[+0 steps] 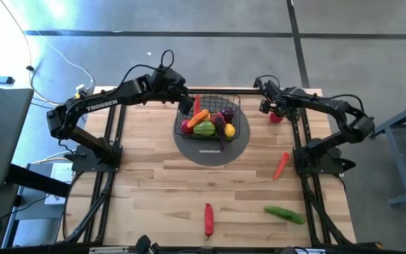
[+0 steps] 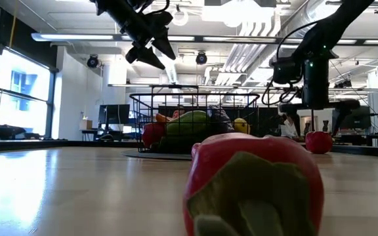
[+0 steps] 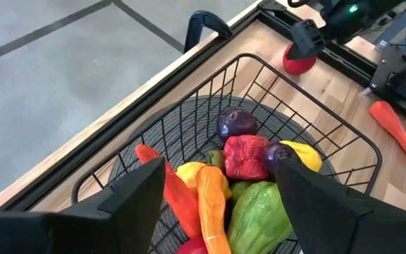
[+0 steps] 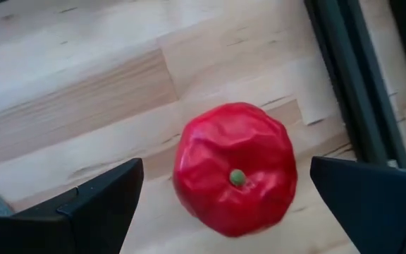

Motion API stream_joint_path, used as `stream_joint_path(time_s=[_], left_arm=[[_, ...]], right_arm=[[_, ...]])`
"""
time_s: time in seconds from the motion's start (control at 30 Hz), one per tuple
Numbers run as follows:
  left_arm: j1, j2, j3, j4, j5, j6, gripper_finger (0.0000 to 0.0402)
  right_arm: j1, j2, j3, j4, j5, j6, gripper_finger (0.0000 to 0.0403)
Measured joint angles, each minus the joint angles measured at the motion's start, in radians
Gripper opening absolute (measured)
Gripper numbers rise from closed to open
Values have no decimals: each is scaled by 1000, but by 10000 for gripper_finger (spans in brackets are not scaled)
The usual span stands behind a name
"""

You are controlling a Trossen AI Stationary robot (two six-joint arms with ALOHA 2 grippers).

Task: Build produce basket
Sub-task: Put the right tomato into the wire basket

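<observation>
The black wire basket (image 1: 240, 106) stands on a round grey mat (image 1: 210, 152) at the table's far middle. It holds several pieces of produce: a green pepper (image 3: 259, 212), a red pepper (image 3: 245, 156), a purple eggplant (image 3: 236, 123), a yellow lemon (image 3: 305, 155) and an orange pepper (image 3: 213, 204). My left gripper (image 1: 187, 103) hovers open over the basket's far left corner, with nothing between its fingers. My right gripper (image 4: 225, 173) points down, open, above a red tomato (image 4: 235, 168) that rests on the wood at the far right. Its fingers stand on either side of the tomato without touching it.
An orange-red chili (image 1: 280, 166) lies right of the mat. Near the front edge lie a red chili (image 1: 208, 219) and a green cucumber (image 1: 285, 214). The black arm frames (image 1: 305, 152) run along both table sides. Bare wood lies left of the mat.
</observation>
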Motion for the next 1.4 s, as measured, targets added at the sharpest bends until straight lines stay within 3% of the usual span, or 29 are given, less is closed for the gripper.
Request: stream_joint_path(time_s=[0.23,0.6,0.77,1.4], left_arm=[[0,0,0,0,0,4,261],[0,0,0,-2,2,4,261],[0,-12,0,-31,37,30,262],[-1,-79,0,-136,22,29,262]], right_arm=[[0,0,-75,69,0,52,354],[5,0,-85,101,-17,5,235],[71,-19,-22,89,-25,-41,234],[432,-91,356,138,153,-261,236]])
